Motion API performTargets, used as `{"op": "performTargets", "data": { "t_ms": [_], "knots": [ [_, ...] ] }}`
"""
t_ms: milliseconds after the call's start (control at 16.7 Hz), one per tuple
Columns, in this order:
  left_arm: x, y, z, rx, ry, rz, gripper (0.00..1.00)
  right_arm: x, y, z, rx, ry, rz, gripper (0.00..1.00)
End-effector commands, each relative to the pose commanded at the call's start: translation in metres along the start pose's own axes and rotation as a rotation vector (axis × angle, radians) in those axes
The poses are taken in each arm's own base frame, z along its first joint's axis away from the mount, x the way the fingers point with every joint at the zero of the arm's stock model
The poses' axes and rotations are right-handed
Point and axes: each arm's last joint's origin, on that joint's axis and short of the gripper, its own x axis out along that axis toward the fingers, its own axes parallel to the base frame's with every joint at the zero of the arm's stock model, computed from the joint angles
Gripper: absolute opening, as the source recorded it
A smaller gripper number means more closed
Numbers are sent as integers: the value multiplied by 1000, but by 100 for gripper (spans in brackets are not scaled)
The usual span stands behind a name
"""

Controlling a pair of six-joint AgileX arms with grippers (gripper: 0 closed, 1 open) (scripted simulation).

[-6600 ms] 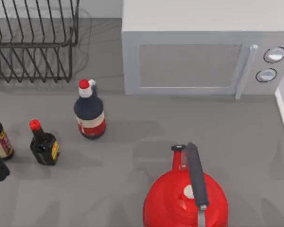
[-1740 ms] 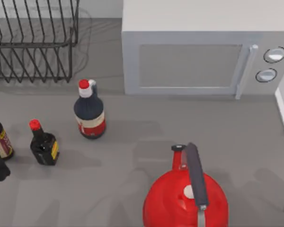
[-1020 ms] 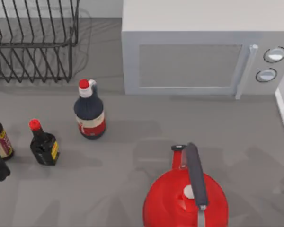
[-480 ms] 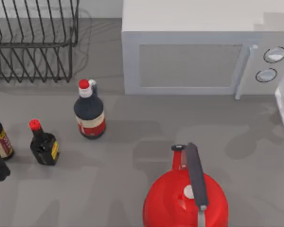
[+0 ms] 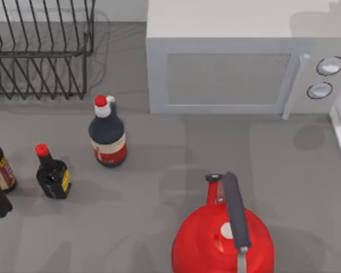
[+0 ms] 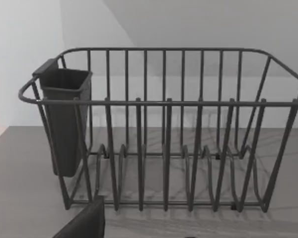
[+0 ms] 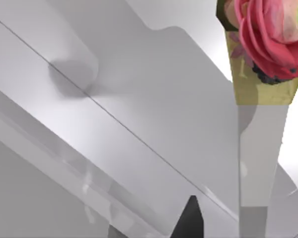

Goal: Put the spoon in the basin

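The spoon is off the table. In the right wrist view its white handle runs up to a bowl printed with a pink rose, close to the right gripper and above broad white surfaces that look like the walls of the basin. Whether that gripper is clamped on the handle cannot be told.

Judging by this, the pick-up is done and the carry is well along. What is left is lowering the spoon into the basin and letting go.

The left gripper sits parked facing the wire dish rack with its dark cutlery cup; its state cannot be told either.

The table is plain grey. In front of the microwave stand a dark sauce bottle and a red kettle. A smaller bottle is further to the left. A pale wall rises behind the microwave.
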Motion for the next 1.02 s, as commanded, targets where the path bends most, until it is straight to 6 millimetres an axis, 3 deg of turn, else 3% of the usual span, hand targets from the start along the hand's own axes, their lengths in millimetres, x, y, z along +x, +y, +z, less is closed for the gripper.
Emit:
{"op": "performTargets", "data": {
  "t_ms": [720, 1020],
  "knots": [
    [0, 0, 0, 0, 0, 0, 100, 7, 5, 6, -6, -26, 24, 0],
    [0, 0, 0, 0, 0, 0, 100, 31, 6, 7, -9, -16, 15, 0]
  ]
}}
